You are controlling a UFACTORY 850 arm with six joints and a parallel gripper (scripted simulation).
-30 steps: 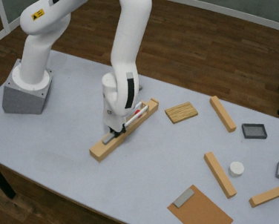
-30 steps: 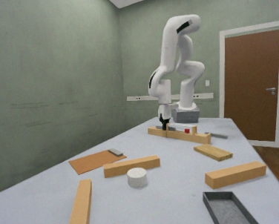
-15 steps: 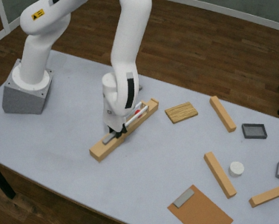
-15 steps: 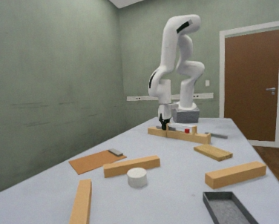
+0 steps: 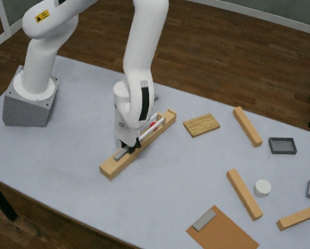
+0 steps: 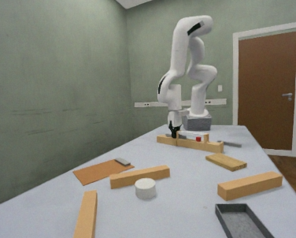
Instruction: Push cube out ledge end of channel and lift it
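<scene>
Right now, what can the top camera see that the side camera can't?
Only the top view shows the yellow warning sticker on the arm. Only the exterior view shows the brown door. Both show the arm reaching down to the wooden channel, the red cube inside it, the white cylinder and the grey tray.
</scene>
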